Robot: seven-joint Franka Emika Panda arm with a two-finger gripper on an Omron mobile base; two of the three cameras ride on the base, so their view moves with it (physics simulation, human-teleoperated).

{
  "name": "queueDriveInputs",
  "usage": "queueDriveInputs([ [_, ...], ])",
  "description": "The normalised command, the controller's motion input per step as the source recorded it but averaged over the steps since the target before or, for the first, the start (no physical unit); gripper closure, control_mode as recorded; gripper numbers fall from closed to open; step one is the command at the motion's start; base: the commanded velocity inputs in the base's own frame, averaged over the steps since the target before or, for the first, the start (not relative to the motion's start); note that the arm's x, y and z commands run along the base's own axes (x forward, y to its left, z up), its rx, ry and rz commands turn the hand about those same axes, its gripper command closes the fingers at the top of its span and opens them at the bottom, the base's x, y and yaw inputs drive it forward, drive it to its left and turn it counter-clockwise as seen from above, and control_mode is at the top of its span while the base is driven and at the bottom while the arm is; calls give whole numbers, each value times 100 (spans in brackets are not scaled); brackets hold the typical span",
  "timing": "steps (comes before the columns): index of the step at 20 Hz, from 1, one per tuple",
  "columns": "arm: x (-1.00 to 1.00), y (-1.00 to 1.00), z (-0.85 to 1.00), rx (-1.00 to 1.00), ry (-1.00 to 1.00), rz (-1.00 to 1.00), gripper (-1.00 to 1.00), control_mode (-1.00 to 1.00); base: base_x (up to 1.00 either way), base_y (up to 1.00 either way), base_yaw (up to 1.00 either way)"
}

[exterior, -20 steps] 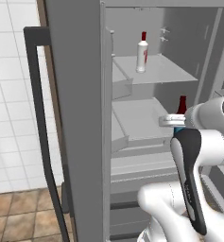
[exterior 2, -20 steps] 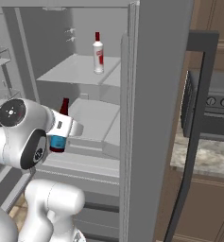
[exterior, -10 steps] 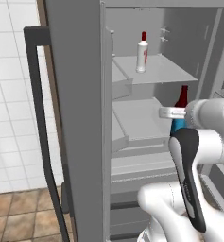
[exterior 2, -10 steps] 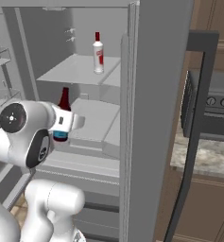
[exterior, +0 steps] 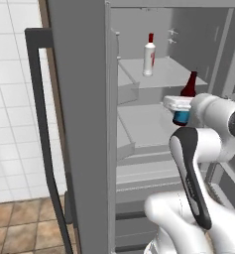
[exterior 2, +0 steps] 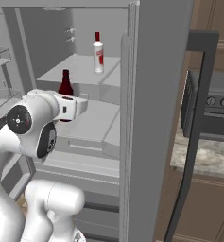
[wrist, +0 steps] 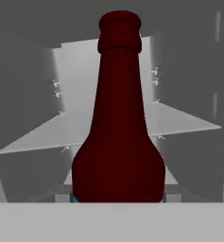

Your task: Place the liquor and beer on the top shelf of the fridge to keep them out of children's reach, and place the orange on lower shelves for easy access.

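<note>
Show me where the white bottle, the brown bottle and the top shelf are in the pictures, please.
white bottle (exterior: 148, 58), left base view, on its body.
brown bottle (wrist: 118, 142), hand view, on its neck and shoulder.
top shelf (exterior 2: 66, 71), right base view, on its bare flat panel left of the white bottle.

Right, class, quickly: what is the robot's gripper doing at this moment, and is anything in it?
Gripper: shut on the beer, which is held upright in front of the open fridge.
</note>
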Motion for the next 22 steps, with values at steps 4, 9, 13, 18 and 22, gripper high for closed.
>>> queueDriveInputs([
  [4,50,3,55,-7,-17,0,100,-100,0,0,0],
  [9,45,14,46,-15,-9,0,100,-100,0,0,0],
  [13,32,5,26,-14,-5,0,100,-100,0,0,0],
  [18,23,22,13,-11,0,0,100,-100,0,0,0],
  [22,10,20,11,0,8,0,100,-100,0,0,0],
])
